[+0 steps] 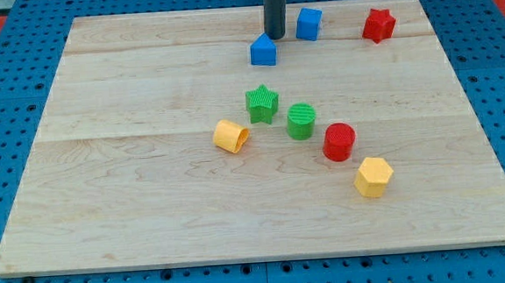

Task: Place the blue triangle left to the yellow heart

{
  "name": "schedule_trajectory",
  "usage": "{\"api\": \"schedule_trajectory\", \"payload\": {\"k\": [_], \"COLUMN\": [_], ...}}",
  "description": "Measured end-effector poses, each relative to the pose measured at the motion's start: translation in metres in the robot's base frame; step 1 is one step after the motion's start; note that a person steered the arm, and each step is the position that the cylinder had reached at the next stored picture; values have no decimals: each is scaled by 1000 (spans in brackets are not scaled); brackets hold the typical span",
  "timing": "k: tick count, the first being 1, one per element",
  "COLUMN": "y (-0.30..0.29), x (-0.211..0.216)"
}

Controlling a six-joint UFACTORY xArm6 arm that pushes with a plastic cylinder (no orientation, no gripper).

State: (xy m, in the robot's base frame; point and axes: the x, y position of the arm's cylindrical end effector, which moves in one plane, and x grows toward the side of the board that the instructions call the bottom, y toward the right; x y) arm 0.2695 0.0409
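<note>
The blue triangle [264, 50] lies near the view's top, just right of centre. My tip [275, 36] stands right behind it, at its upper right, close to or touching it. The yellow heart [231, 136] lies near the board's middle, below and left of the blue triangle. A green star [262, 103] sits between the two, just up and right of the heart.
A blue cube [308, 23] and a red star [378, 25] lie along the view's top right. A green cylinder [301, 121], a red cylinder [339, 142] and a yellow hexagon [373, 176] run diagonally down to the right. The wooden board [133, 201] rests on a blue pegboard.
</note>
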Motion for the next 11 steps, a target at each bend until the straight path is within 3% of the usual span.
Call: {"api": "schedule_trajectory", "payload": {"k": [1, 3, 5, 6, 7, 9, 11], "y": [0, -86, -150, -158, -155, -79, -144], "x": [15, 46, 104, 128, 98, 96, 137]}}
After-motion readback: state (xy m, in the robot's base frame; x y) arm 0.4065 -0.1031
